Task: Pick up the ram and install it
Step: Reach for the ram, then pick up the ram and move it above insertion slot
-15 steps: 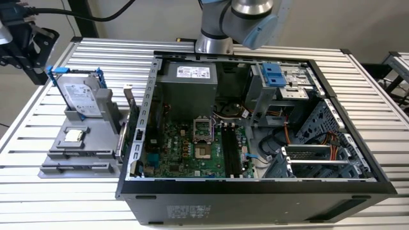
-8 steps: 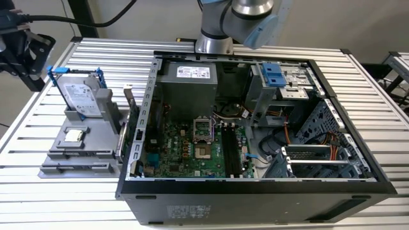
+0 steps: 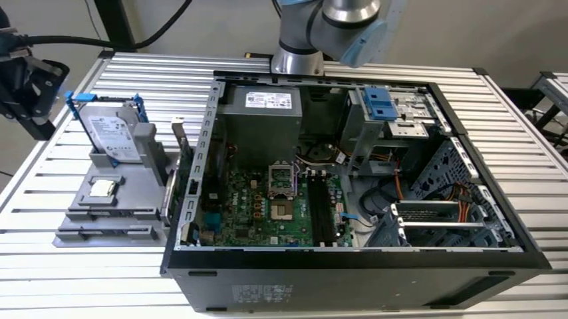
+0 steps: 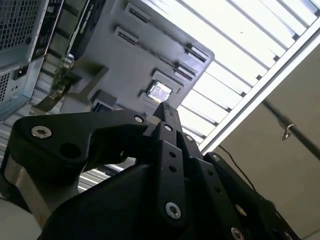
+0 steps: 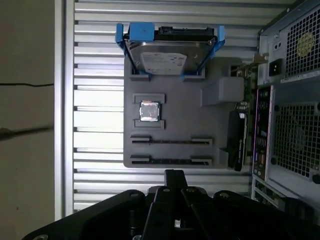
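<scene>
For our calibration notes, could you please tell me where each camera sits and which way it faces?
Exterior view: off the arm, high up, looking down into the open computer case and the grey tray on that view's left; the arm's base shows.
First wrist view: at the wrist, facing down past the gripper onto the tray.
Second wrist view: at the wrist, facing slantwise past the gripper at that tray.
Shared: all three show the tray's square chip.

Free room above gray holder (image 5: pixel 200 115); hard drive (image 5: pixel 170 57) upright
</scene>
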Robot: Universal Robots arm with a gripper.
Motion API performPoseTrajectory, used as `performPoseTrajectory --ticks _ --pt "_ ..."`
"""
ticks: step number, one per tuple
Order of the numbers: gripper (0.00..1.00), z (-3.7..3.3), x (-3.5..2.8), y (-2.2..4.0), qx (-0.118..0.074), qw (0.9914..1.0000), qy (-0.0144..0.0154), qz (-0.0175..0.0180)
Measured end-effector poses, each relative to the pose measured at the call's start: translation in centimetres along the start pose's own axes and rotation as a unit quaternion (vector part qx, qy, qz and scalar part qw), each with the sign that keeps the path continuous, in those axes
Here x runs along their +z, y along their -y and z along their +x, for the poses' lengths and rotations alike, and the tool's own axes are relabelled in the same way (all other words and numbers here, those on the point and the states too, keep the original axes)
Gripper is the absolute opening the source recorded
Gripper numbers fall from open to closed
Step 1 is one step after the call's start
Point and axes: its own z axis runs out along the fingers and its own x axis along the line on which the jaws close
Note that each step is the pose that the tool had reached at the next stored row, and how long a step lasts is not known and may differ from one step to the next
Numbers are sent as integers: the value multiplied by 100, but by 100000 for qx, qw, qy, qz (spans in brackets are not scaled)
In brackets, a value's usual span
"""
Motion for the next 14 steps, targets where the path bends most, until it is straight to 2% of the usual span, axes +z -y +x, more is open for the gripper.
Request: performPoseTrajectory --ticks 6,14 --pt "0 1 4 97 -5 100000 -2 1" --pt "0 1 5 104 -3 100000 2 -4"
